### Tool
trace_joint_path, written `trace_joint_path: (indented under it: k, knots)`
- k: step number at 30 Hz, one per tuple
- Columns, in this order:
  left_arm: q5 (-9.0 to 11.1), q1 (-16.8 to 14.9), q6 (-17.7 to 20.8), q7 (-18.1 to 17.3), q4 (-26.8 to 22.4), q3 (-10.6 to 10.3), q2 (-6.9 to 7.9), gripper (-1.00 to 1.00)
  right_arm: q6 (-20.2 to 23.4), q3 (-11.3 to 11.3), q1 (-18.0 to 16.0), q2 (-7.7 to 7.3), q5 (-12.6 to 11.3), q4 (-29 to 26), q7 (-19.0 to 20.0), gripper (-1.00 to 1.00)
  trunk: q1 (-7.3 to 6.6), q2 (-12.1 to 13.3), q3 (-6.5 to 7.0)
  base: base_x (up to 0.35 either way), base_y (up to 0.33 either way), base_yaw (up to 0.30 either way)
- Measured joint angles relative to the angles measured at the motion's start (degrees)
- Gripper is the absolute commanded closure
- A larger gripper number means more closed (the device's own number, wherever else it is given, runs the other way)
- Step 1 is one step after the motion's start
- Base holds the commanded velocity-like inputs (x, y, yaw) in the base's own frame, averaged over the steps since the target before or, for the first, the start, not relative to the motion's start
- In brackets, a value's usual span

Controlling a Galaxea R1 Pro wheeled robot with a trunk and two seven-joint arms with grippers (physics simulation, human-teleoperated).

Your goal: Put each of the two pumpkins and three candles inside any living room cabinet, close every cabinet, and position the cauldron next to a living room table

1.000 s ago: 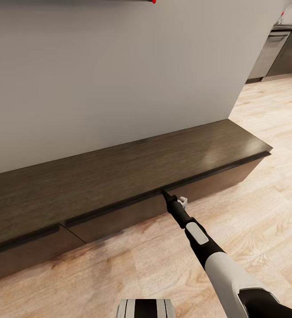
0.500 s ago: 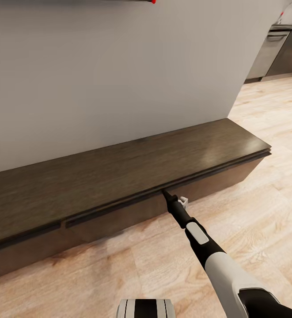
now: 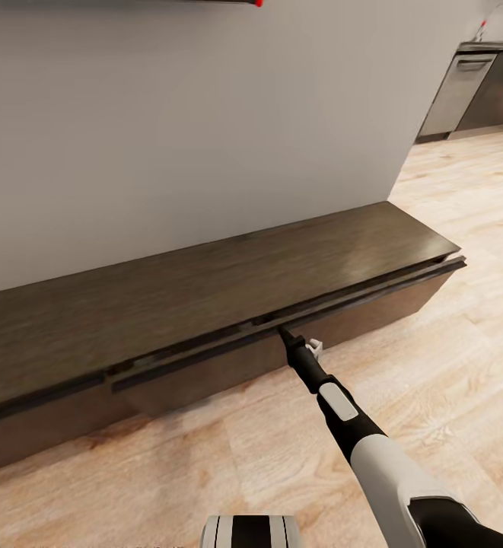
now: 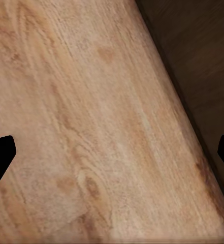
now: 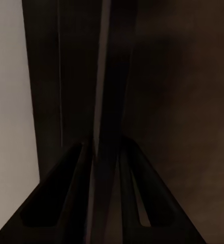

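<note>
Here, right arm (image 3: 358, 434) outstretched, jaws pinching cabinet (image 3: 205, 304) drawer lip

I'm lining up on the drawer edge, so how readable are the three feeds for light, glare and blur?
Head view: evenly lit, soft glare on the cabinet top. Right wrist view: very dark, right claw fingers barely separable from the drawer edge. Left wrist view: bright but soft, wood floor grain blurred, left claw fingertips black at the edges.
</note>
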Motion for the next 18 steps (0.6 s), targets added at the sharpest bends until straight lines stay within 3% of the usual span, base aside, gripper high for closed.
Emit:
trace_joint_path:
  k: [6, 11, 18]
  knots:
    - [0.0, 0.0, 0.0, 0.1, 0.0, 0.0, -0.05, -1.00, 0.1, 1.2, 0.0, -0.61, -0.1, 0.0, 0.4, 1.00, -0.01, 0.0, 0.00, -0.015, -0.006, 0.000]
    - [0.0, 0.0, 0.0, 0.1, 0.0, 0.0, 0.02, -1.00, 0.0, -0.9, 0.0, 0.32, -0.1, 0.0, -0.3, 1.00, 0.02, 0.0, 0.00, -0.175, -0.037, 0.000]
    - [0.0, 0.0, 0.1, 0.1, 0.0, 0.0, 0.01, -1.00, 0.0, -0.6, 0.0, -0.35, 0.0, 0.0, 0.3, 1.00, 0.00, 0.0, 0.00, -0.145, -0.030, 0.000]
